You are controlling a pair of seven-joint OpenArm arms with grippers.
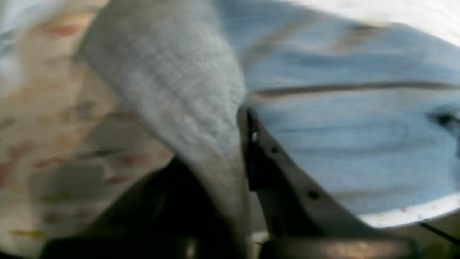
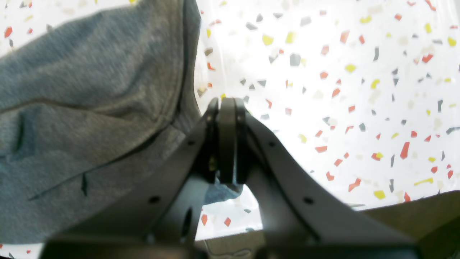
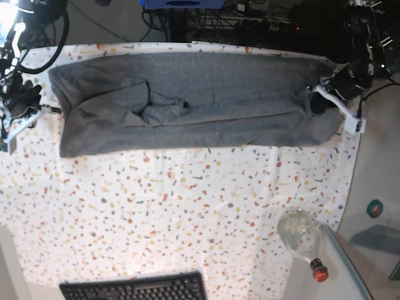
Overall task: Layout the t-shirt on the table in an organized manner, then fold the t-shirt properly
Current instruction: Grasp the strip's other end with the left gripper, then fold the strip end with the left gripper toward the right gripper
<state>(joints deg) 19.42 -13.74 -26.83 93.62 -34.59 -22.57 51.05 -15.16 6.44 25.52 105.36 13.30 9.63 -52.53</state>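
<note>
The heather-grey t-shirt lies as a long band across the far part of the speckled table. At the band's right end in the base view, my left gripper is shut on the cloth. The blurred left wrist view shows a cone of t-shirt drawn into the left gripper. My right gripper is at the band's left end. In the right wrist view the right gripper is shut, the t-shirt edge runs beneath its fingers, and the table is bare to the right.
A clear bottle with a red cap lies near the table's front right corner. A black keyboard sits at the front edge. A plain grey side surface adjoins on the right. Cables and equipment crowd the back.
</note>
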